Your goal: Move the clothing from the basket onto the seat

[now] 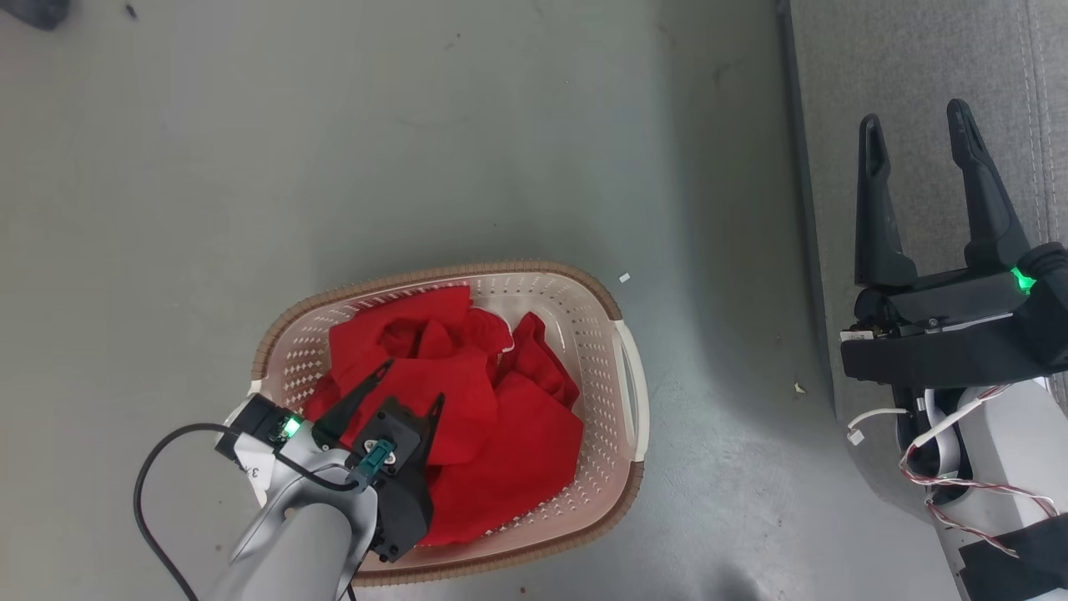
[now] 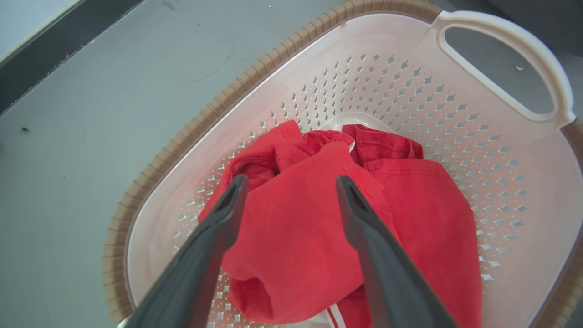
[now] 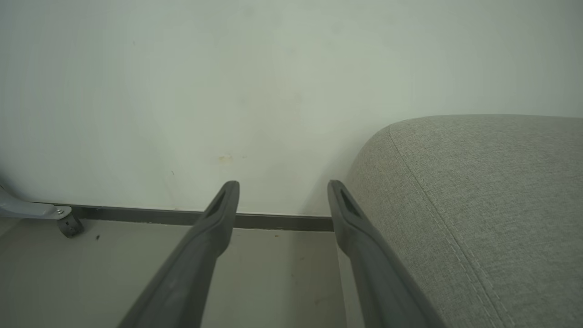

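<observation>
While two sets of jaws gape empty, one basket holds clothing (garment count unclear).

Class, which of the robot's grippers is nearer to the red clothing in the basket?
Left. The left gripper hangs over the basket, jaws open above the clothing. The right gripper is off to the side, by the seat.

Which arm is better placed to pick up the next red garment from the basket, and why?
Left. The left gripper, open, hangs over the clothing in the basket; the right gripper is away by the seat.
</observation>
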Controlling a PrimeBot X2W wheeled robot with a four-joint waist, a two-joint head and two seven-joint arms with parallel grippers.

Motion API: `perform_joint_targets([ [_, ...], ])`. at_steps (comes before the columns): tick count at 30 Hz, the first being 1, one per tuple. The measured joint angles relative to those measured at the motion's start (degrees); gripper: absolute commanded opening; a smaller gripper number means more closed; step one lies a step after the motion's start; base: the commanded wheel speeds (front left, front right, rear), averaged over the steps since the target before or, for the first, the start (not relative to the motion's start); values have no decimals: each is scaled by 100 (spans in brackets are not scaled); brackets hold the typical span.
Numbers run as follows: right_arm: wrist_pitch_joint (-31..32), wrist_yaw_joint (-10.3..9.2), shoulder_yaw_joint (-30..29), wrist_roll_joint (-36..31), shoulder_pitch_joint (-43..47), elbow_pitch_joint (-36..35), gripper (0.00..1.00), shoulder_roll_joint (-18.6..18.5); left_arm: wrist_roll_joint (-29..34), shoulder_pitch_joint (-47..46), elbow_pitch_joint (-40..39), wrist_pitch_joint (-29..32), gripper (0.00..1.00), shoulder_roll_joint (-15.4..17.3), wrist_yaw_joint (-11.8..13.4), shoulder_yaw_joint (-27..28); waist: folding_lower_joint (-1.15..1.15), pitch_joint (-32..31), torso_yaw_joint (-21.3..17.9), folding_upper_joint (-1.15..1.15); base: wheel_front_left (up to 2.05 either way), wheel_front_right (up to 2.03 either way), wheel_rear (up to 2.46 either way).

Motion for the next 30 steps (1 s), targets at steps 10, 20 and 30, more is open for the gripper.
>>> perform_joint_targets([
  [10, 0, 4, -57, -22, 0, -73, 100, 22, -1, -400, 471, 88, 100, 4, 10, 87, 0, 254, -124, 0, 0, 0, 0],
  [20, 0, 4, -108, -58, 1, -71, 100, 47, -8, -627, 939, 222, 100, -4, 305, 216, 0, 421, -159, 0, 0, 0, 0],
  [30, 0, 33, -163, -98, -1, -37, 100, 104, -15, -736, 1241, 199, 0, -115, 268, 136, 0, 454, -132, -1, 0, 0, 0],
])
